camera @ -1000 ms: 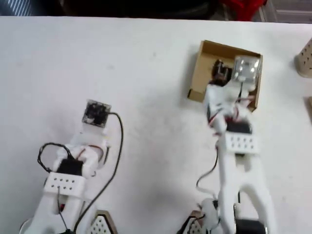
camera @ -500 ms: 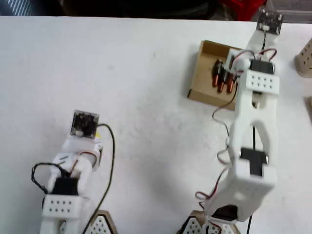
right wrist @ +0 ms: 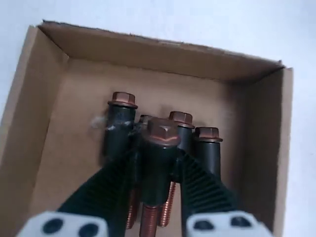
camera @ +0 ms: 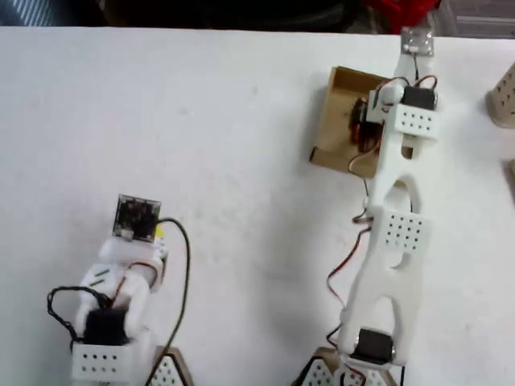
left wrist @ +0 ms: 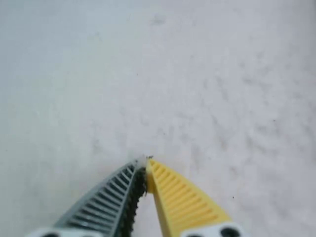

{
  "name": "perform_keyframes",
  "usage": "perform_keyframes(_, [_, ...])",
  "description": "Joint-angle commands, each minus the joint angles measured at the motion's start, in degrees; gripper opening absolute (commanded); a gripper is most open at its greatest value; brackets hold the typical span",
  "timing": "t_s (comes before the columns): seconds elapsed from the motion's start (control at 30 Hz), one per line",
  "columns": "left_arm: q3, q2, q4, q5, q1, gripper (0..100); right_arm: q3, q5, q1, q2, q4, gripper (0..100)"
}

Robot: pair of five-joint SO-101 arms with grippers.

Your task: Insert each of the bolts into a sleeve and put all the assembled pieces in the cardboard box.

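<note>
the right gripper (right wrist: 155,154) clamps an assembled piece (right wrist: 162,132) low inside the cardboard box (right wrist: 148,54) toward the desk's far right corner, its long axis parallel to the pieces (right wrist: 120,131) beneath, while the left gripper (left wrist: 144,168) rests closed and empty.

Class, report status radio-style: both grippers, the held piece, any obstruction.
Left gripper shut, empty. Right gripper shut on assembled piece over cardboard box. Other pieces lie beneath it.

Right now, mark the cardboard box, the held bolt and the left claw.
cardboard box (right wrist: 148,54): right wrist view, bare inner wall.
held bolt (right wrist: 162,132): right wrist view, hex head.
left claw (left wrist: 146,162): left wrist view, between its fingertips.
</note>
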Motion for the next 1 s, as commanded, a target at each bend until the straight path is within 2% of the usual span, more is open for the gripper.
perform_keyframes(0.0, [-0.26, -0.57, 0.18, 0.44, -0.22, 2, -11.87, 2.81, 0.22, 4.0, 3.47, 5.3])
perform_keyframes(0.17, [-0.26, -0.57, 0.26, 0.35, -0.4, 2, -12.84, 2.81, -0.31, 4.88, 6.37, 26.5])
perform_keyframes(0.27, [-0.26, -0.57, 0.26, 0.26, -0.22, 2, -13.45, 2.81, -0.22, 4.44, 6.46, 30.9])
perform_keyframes(0.43, [-0.26, -0.57, 0.18, 0.26, -0.22, 2, -13.45, 2.73, -0.04, -2.42, 13.32, 24.8])
perform_keyframes(0.53, [-0.26, -0.57, 0.18, 0.26, -0.22, 2, -13.45, 2.73, -0.4, -8.04, 18.59, 14.6])
perform_keyframes(0.63, [-0.26, -0.57, 0.09, 0.26, -0.22, 2, -13.45, 2.64, -0.48, -13.32, 23.08, 0.4])
perform_keyframes(0.7, [-0.26, -0.57, -0.62, 0.26, -0.4, 2, -13.36, 2.64, -0.22, -16.92, 26.59, 3.5])
perform_keyframes(0.97, [-0.7, -0.57, -1.49, 0.44, -0.48, 2, -7.74, 0.53, 6.37, -31.25, 26.68, 1.6])
